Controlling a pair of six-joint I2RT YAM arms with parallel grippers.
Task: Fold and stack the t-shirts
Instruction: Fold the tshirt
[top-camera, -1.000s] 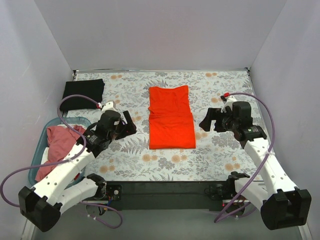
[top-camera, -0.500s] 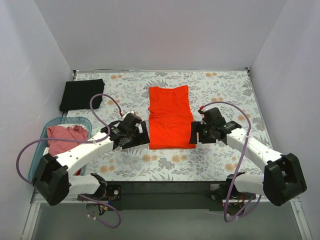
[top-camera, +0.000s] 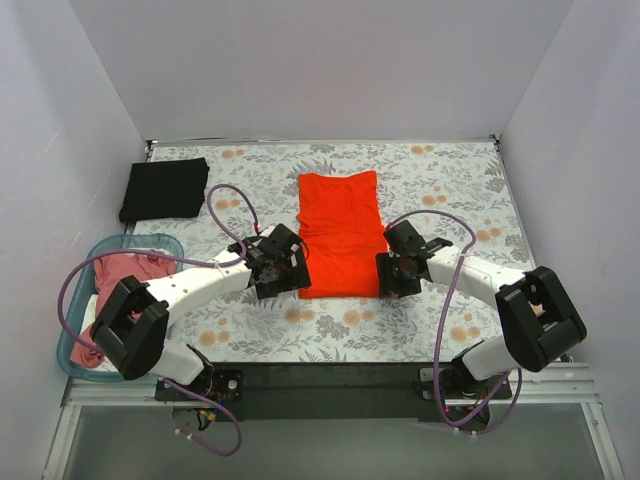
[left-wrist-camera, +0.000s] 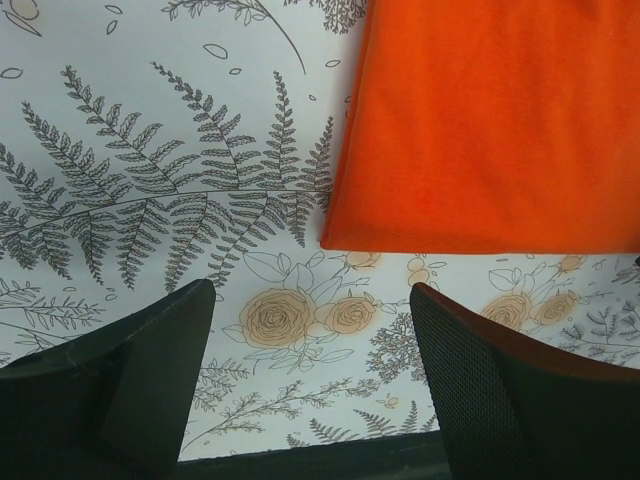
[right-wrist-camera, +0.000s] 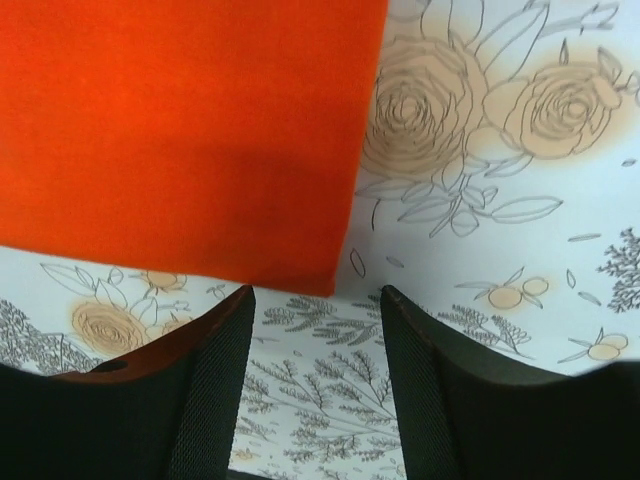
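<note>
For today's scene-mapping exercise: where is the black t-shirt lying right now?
In the top view, the black t-shirt lies folded at the far-left corner of the floral table, beyond the teal basket and left of the orange-red t-shirt.

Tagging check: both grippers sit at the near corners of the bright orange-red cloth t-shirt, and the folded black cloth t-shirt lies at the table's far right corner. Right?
No: the top external view shows the folded black cloth t-shirt at the far left corner of the table. The left gripper and right gripper do sit at the near corners of the bright orange-red cloth t-shirt.
</note>
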